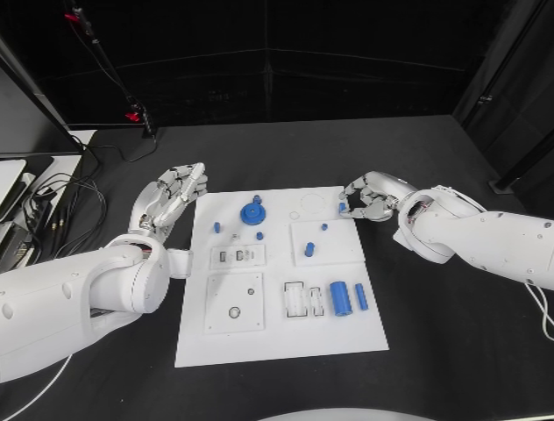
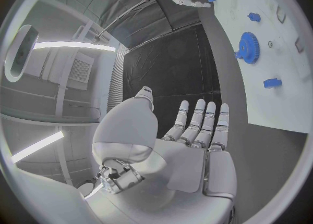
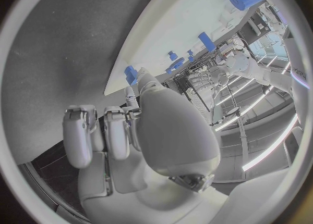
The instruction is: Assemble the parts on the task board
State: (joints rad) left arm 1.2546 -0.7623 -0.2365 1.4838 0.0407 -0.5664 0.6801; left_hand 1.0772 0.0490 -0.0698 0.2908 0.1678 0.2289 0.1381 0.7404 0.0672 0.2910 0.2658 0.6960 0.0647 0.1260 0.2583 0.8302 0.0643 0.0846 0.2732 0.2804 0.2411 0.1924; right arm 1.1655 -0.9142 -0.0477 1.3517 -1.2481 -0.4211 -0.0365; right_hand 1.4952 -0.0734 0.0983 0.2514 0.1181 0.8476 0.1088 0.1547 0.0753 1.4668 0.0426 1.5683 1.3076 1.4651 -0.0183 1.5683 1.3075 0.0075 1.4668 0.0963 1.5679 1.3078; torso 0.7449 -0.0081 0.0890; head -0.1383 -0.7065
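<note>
Dim surroundings, fisheye-bent wrist views

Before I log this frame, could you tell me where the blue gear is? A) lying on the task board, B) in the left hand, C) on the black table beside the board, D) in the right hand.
A: the blue gear lies flat on the white task board, near its far edge, with the left hand apart from it, off the board's side.

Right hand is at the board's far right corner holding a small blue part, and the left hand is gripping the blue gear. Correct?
Not quite. The right hand does pinch a small blue part at the task board's far right corner, but the left hand holds nothing: it is open in the air beside the board's left edge, and the blue gear sits apart from it on the board. The head view shows this.
</note>
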